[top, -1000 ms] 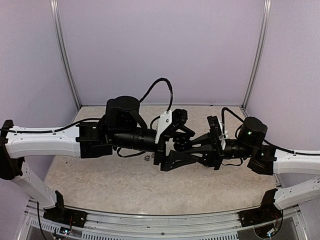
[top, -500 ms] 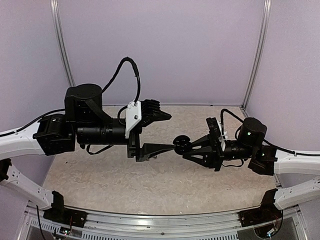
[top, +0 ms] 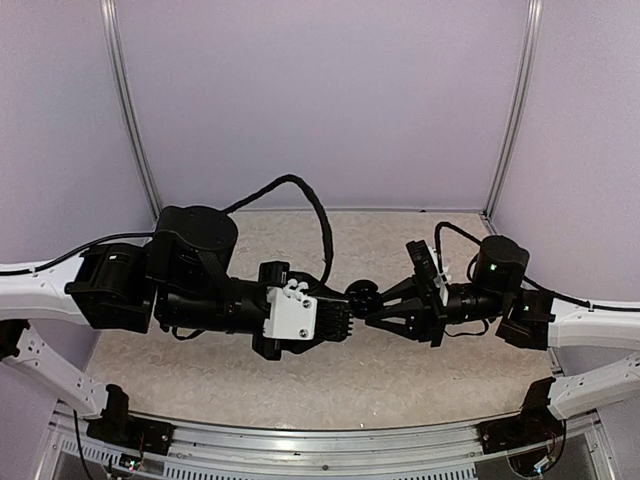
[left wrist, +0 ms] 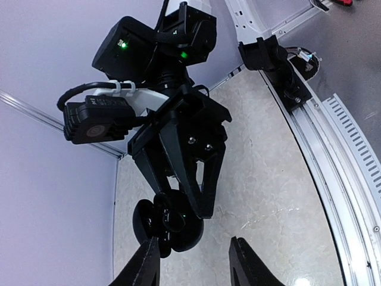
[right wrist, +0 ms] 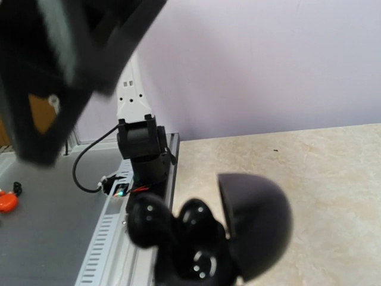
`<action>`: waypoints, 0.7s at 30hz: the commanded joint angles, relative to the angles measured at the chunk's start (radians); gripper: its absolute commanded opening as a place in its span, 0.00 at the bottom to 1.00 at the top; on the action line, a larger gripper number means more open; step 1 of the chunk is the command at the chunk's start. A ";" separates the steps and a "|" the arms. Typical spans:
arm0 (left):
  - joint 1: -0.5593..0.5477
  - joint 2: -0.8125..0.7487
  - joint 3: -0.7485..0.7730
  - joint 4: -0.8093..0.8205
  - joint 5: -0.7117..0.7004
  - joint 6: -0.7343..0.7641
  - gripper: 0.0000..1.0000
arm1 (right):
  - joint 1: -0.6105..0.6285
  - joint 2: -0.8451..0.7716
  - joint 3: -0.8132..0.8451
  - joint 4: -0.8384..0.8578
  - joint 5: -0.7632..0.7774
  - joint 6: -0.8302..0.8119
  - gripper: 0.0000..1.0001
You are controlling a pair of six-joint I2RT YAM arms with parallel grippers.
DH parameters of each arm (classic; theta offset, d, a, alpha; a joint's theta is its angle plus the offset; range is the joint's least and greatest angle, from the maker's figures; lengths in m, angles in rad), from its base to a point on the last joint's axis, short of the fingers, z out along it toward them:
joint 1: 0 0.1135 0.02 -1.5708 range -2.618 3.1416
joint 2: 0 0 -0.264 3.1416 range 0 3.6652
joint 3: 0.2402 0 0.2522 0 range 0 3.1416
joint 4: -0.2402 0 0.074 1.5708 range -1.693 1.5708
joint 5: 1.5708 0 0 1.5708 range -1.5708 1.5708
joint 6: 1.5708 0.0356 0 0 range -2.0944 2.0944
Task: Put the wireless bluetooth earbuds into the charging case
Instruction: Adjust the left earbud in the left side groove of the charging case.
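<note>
Above the counter's middle, the right gripper (left wrist: 180, 210) clamps the open charging case (left wrist: 166, 231). The left gripper (left wrist: 193, 266), jaws apart and seemingly empty, faces it. The case should be held steady with its wells exposed. Two black earbuds are visible at the case.

Charging case (top: 362, 296) just ahead of left fingers (left wrist: 141, 268), right arm (top: 590, 325) behind, open table (top: 420, 375) around

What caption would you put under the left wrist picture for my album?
Right gripper holds the open black charging case above the table, facing the open left gripper.
</note>
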 commanded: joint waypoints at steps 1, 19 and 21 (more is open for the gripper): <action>-0.023 0.042 0.036 -0.050 -0.058 0.100 0.38 | 0.002 0.011 0.037 -0.008 -0.030 0.021 0.00; -0.023 0.089 0.039 -0.031 -0.048 0.174 0.31 | 0.007 0.050 0.042 0.012 -0.061 0.043 0.00; -0.019 0.091 0.038 -0.026 -0.047 0.176 0.31 | 0.007 0.050 0.044 0.011 -0.065 0.043 0.00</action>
